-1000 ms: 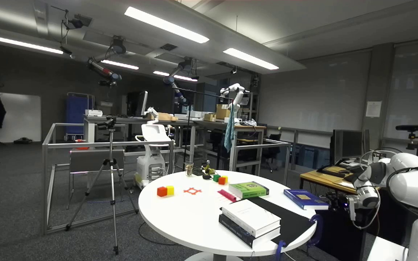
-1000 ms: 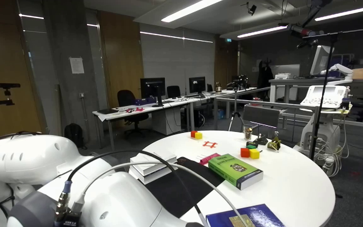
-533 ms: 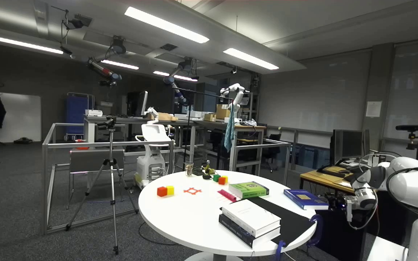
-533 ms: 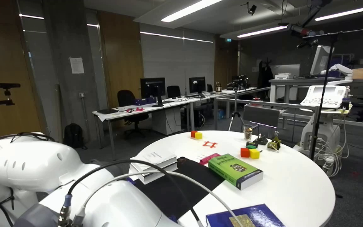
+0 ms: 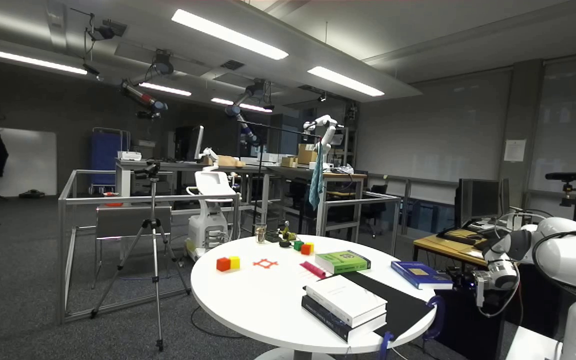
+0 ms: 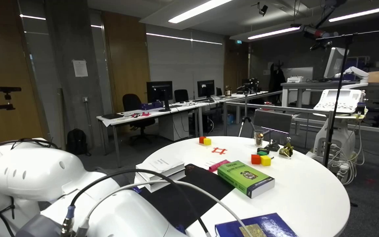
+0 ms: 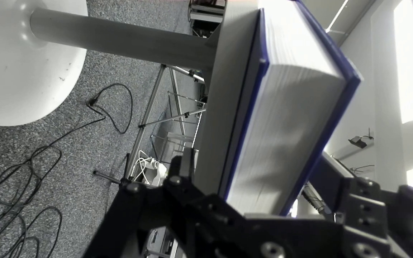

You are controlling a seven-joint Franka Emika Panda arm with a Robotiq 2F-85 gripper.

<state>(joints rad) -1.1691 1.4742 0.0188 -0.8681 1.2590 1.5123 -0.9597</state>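
Note:
The thick blue book (image 5: 420, 275) lies near the rim of the round white table (image 5: 248, 295); part of it also shows in an exterior view as a blue cover (image 6: 258, 223). Close up in the wrist view, the blue book (image 7: 285, 139) has its page edges facing me, resting on the tabletop's grey-looking rim (image 7: 215, 143). My gripper (image 7: 258, 168) reaches around both, its fingers wide apart. One finger (image 7: 185, 163) is beside the rim on the underside, with a narrow gap. The opposite finger (image 7: 330, 179) lies by the upper cover; contact is unclear.
A green book (image 5: 343, 262) lies beyond the blue one. Two stacked books (image 5: 345, 305) rest on a black mat (image 5: 398, 300). Purple clamps (image 5: 435, 317) grip the near table edge. Coloured cubes (image 5: 228, 263), a pink item (image 5: 313, 270) and a glass (image 5: 260, 233) stand farther off.
Over the past second the arm and gripper have moved toward the table and the blue book. In the last half second they have barely shifted. The books stay in place.

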